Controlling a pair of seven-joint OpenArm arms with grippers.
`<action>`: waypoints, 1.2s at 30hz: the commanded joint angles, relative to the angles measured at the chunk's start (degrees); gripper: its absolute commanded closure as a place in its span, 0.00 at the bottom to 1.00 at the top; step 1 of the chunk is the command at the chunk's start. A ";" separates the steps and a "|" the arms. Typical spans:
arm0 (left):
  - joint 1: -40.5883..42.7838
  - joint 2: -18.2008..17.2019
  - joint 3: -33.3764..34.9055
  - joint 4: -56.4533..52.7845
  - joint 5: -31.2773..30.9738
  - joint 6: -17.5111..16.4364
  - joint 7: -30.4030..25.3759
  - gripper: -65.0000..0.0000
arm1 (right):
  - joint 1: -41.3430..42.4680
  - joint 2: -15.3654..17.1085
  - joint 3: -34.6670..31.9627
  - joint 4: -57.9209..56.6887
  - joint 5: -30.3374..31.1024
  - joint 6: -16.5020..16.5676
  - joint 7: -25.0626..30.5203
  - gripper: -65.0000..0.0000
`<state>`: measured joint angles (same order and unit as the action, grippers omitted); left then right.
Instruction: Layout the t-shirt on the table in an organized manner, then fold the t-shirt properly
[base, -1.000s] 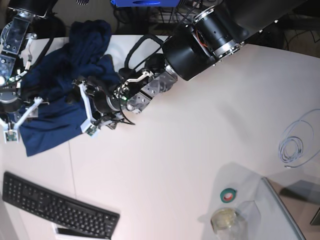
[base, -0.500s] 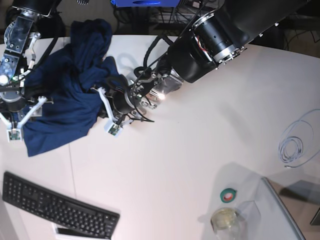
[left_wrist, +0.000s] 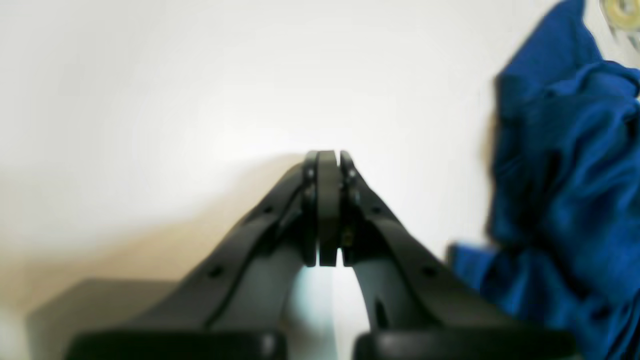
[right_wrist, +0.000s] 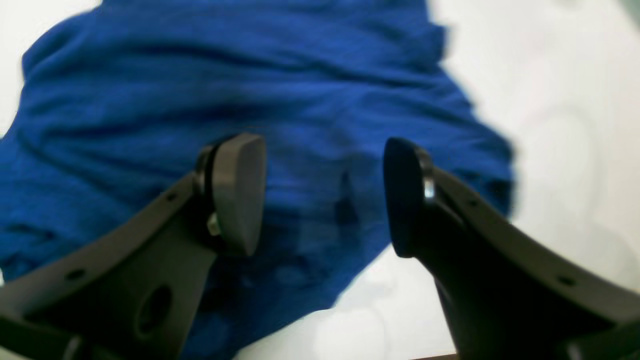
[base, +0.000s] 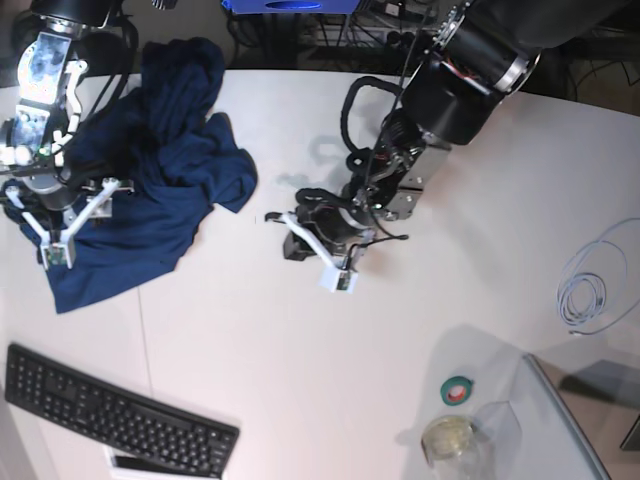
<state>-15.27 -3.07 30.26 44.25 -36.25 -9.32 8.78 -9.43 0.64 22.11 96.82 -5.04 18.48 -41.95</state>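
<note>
1. We see the t-shirt (base: 140, 170) lying crumpled at the far left of the bench (base: 420, 310) in the base view: soft navy cloth, bunched in deep folds, one lobe reaching the far edge, a flatter flap spread toward the keyboard (base: 110, 410).
2. Left tool (left_wrist: 327, 210): clenched, flat black pads pressed face to face, nothing between them. It sits over bare white bench w/ the shirt off to the side, apart from it.
3. In the base view the left tool (base: 318, 240) is near mid-bench, well clear of the cloth.
4. Right tool (right_wrist: 320, 195): released, rounded pads spread wide, w/ wrinkled blue fabric filling the gap below. We can't tell if the pads touch the cloth.
5. In the base view the right tool (base: 55, 215) hangs over the shirt's left part.
6. Bench surface is smooth, glossy white, w/ a thin dark seam.
7. Also on it: a coiled pale cable (base: 590, 285), a green tape roll (base: 458, 390), a round clear jar (base: 450, 440).
</note>
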 joint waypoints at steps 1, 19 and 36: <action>1.25 -1.37 -1.03 2.56 0.87 1.45 3.58 1.00 | 0.68 0.63 0.27 0.20 -0.37 -0.50 1.30 0.46; 14.17 -9.72 -10.88 34.83 0.78 1.45 13.60 1.00 | 10.35 1.07 -0.53 -14.40 -0.63 -6.83 1.56 0.47; 31.57 -17.81 -41.91 44.76 0.87 1.45 13.69 1.00 | 24.60 -3.68 -20.83 -44.29 -0.28 -4.63 10.88 0.46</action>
<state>16.29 -20.18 -11.16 87.88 -34.94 -7.55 23.49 14.59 -3.31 1.23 52.93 -4.71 13.10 -27.86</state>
